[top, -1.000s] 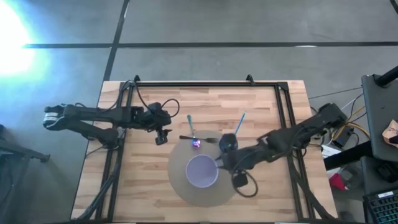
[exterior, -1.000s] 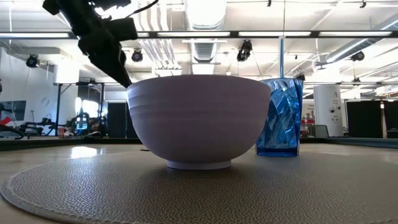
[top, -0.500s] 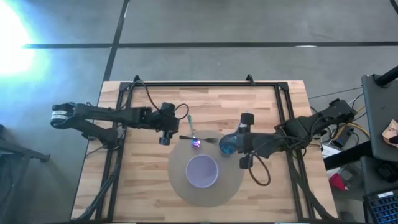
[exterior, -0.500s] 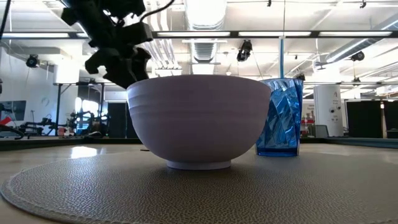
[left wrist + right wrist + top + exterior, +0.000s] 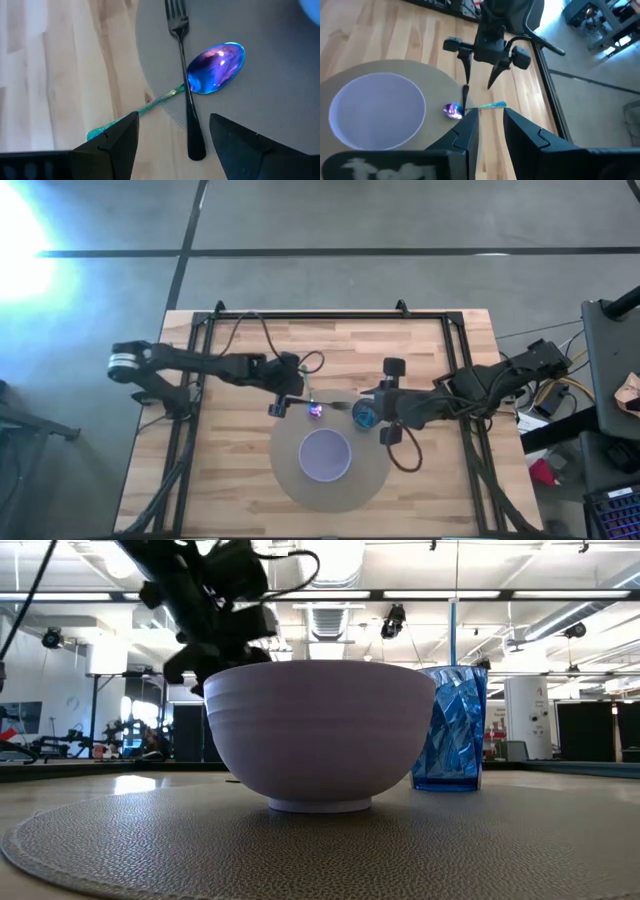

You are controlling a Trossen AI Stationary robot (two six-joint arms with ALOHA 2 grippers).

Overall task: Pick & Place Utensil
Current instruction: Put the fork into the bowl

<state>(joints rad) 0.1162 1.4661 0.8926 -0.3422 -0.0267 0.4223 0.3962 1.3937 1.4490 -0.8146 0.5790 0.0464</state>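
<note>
Left gripper (image 5: 284, 402), fingers spread, has moved in over the fork (image 5: 187, 75) and spoon (image 5: 216, 61) at the mat's (image 5: 290, 475) far edge. Right gripper (image 5: 489, 131), a narrow gap between its fingers, has pulled back from the blue cup (image 5: 366, 416).

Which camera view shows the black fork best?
The left wrist view: the fork lies whole across the spoon. The right wrist view shows it small, the high view a dark sliver, the low view nothing.

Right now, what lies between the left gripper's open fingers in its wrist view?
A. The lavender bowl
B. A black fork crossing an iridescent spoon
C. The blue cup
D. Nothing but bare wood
B. The left wrist view shows the black fork lying across the iridescent spoon at the grey mat's edge, framed by the left gripper's open fingers.
</note>
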